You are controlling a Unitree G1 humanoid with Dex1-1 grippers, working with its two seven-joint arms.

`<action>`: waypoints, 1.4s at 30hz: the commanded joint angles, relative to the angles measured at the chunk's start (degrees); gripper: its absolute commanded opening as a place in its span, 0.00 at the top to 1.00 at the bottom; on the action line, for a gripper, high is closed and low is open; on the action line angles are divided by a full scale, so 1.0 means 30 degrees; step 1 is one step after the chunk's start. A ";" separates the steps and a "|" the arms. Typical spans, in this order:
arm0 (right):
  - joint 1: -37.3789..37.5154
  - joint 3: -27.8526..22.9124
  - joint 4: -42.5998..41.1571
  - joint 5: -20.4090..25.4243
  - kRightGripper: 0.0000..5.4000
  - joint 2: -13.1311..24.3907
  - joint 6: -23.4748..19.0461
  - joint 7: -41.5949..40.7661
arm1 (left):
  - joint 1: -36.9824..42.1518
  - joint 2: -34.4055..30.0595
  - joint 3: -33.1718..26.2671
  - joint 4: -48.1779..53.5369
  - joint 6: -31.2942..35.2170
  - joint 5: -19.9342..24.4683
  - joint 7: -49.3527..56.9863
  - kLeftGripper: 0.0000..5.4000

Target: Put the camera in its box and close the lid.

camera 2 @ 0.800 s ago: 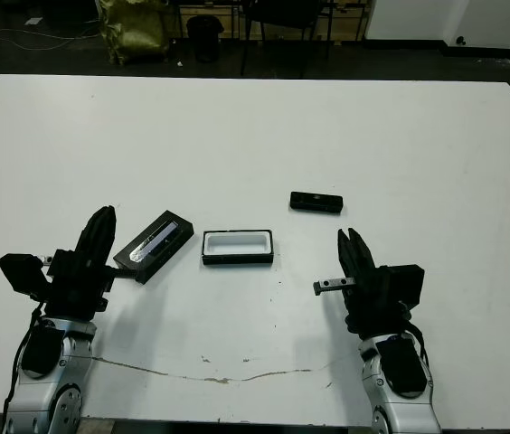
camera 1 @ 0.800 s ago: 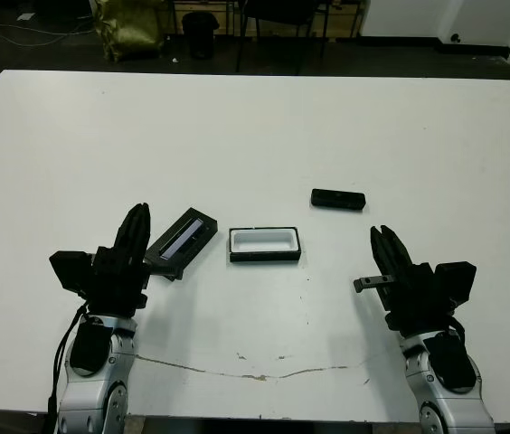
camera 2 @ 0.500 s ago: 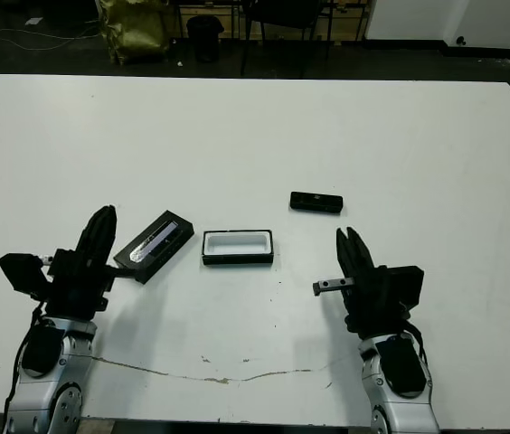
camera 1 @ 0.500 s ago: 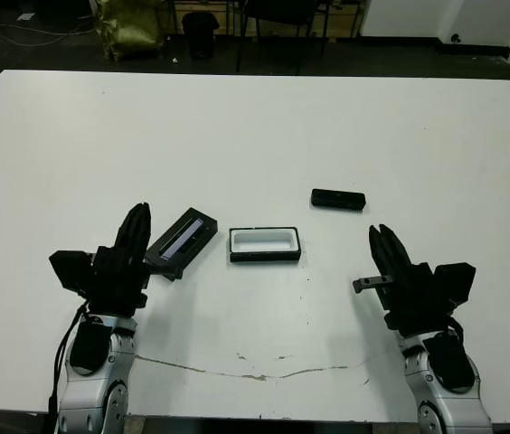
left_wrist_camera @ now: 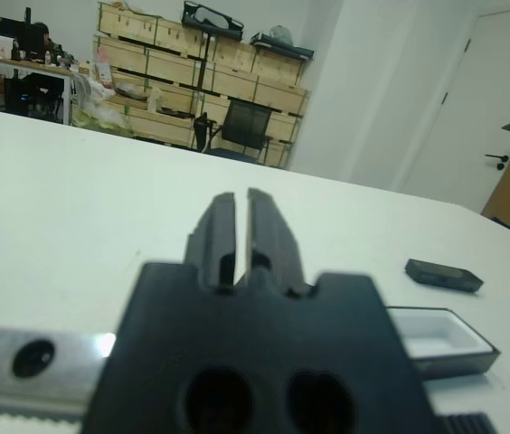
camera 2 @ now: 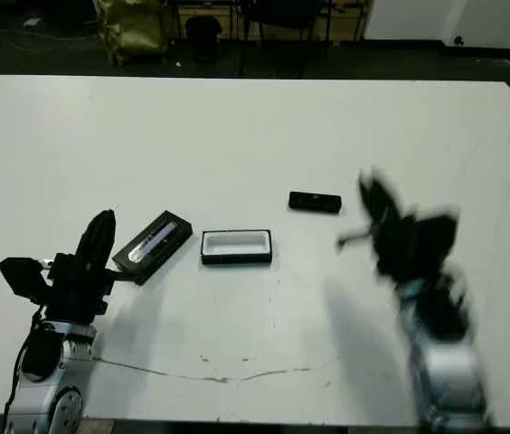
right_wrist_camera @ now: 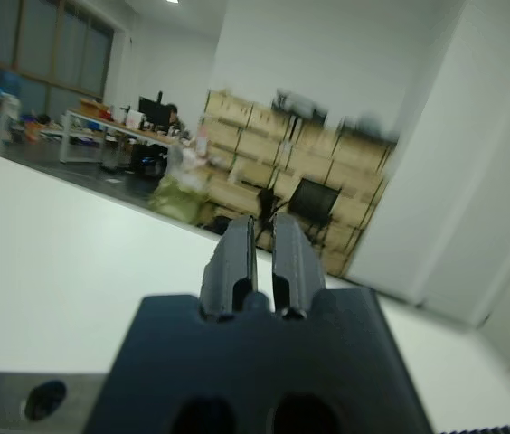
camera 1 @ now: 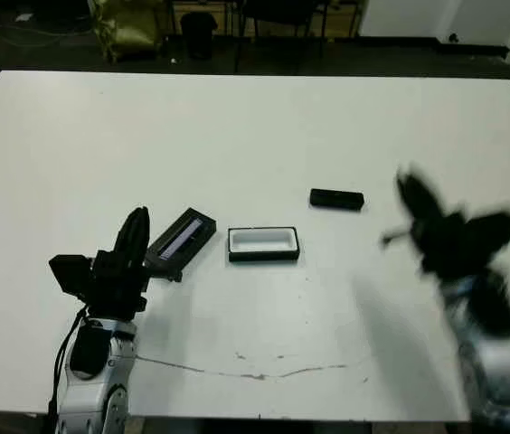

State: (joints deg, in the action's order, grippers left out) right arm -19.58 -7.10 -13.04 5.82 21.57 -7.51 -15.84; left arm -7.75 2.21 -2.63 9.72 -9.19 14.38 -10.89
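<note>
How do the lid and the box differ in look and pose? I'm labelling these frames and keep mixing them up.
The lid is a flat black cover with a pale strip along its middle; the box is an open tray, black outside and white inside. The lid lies slanted near the left gripper; the box lies square to the table's near edge, between the lid and the camera. Both are rectangular, similar in size, and rest on the table ungripped.

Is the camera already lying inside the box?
No, the camera lies on the bare table, apart from the box, whose white lining shows nothing inside.
</note>
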 commanded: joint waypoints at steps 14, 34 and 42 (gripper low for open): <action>-1.6962 0.6304 2.2029 -0.7256 1.00 0.2039 0.2557 -0.3148 | -0.0474 -0.0145 -0.0003 0.0448 0.0870 -0.0007 0.0342 1.00; -1.7670 0.8325 2.9396 -1.0115 1.00 -0.0698 0.3082 -0.2017 | -0.0595 -0.0160 0.0086 0.0191 0.0803 -0.0314 0.0235 1.00; -1.6780 0.8193 2.9776 -1.0220 1.00 -0.1422 0.1942 -0.1627 | -0.0511 -0.0150 0.0221 0.0279 0.0871 -0.0387 0.0200 1.00</action>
State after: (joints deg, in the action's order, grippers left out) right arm -71.89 17.27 75.20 -24.57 18.51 -0.27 -20.97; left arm -8.86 2.26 -1.98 10.95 -7.46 13.56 -10.61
